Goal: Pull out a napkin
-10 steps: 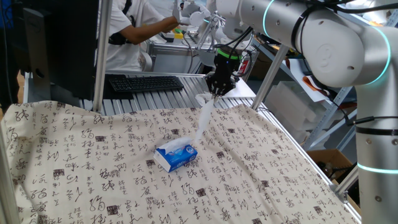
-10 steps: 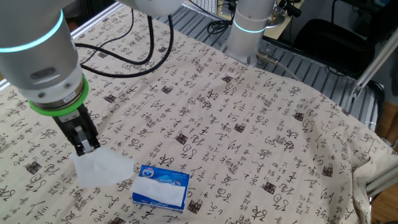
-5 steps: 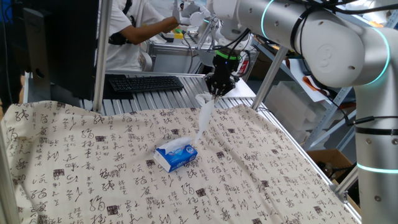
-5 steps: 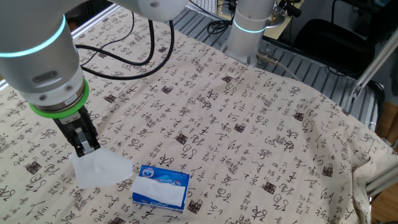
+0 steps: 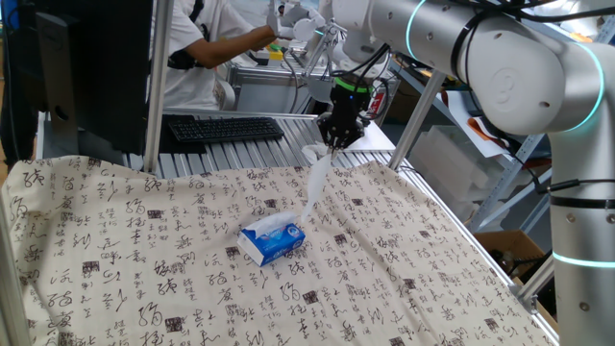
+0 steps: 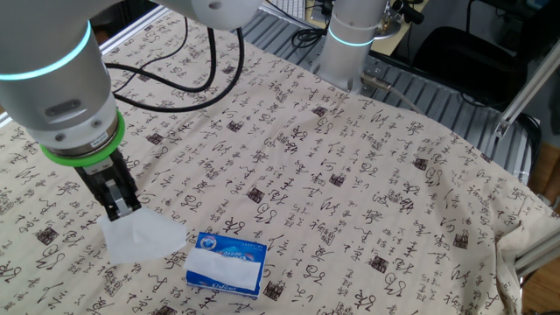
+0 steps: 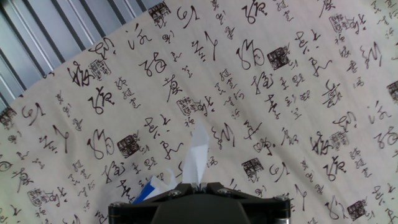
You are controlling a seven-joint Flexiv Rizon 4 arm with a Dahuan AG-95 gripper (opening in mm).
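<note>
gripper (image 5: 332,144) is pinching napkin (image 5: 314,183) top between clenched fingers, sheet hanging below fingertips, clear above tissue box (image 5: 272,240)

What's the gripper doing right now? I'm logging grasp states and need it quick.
Gripper: closed on the napkin, holding it up above the tissue box.

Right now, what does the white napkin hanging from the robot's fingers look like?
The thin white paper napkin is soft and crumpled. Its top corner is pinched in the black two-finger gripper, shut on it high above the table. It hangs down in a long narrow strip, fully out of the blue and white tissue box, which lies below on the patterned cloth.
</note>
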